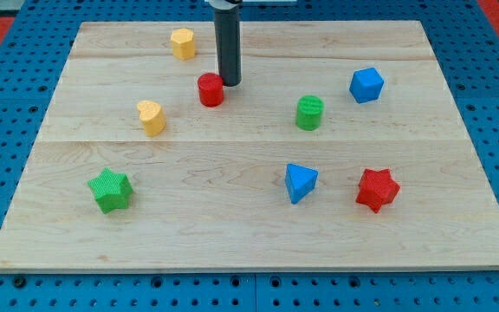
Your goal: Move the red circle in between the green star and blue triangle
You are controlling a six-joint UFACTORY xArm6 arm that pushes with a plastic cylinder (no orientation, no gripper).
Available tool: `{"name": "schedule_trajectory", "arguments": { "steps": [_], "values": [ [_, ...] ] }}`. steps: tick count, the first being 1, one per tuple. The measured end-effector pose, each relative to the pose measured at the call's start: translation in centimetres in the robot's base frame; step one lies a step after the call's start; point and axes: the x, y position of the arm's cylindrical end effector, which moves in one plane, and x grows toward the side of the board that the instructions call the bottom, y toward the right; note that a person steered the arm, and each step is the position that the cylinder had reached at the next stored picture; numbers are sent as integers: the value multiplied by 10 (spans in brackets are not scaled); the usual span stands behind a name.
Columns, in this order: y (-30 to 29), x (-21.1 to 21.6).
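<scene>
My tip [230, 83] hangs from an upright dark rod, seemingly resting on the board

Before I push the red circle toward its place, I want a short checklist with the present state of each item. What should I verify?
1. My tip is next to the red circle: ok, it stands just at the circle's upper right; real contact: cannot tell.
2. Tip is on the far side from the goal: ok, the goal lies toward the view's bottom.
3. Gap between green star and blue triangle is free: ok, bare board there.
4. Path down to the gap is free: ok; the yellow block lies to the left, the green cylinder to the right.
5. Red circle already in place: not ok.
</scene>
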Motion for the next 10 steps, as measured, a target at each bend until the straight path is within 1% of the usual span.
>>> {"name": "schedule_trajectory", "arguments": {
  "steps": [2,3,4,5,6,7,8,9,10],
  "values": [
    [3,-8],
    [-27,-22],
    [-41,2],
    [-8,47],
    [21,48],
    [21,54],
    [-25,108],
    [-8,117],
    [-34,141]
  ]
}}
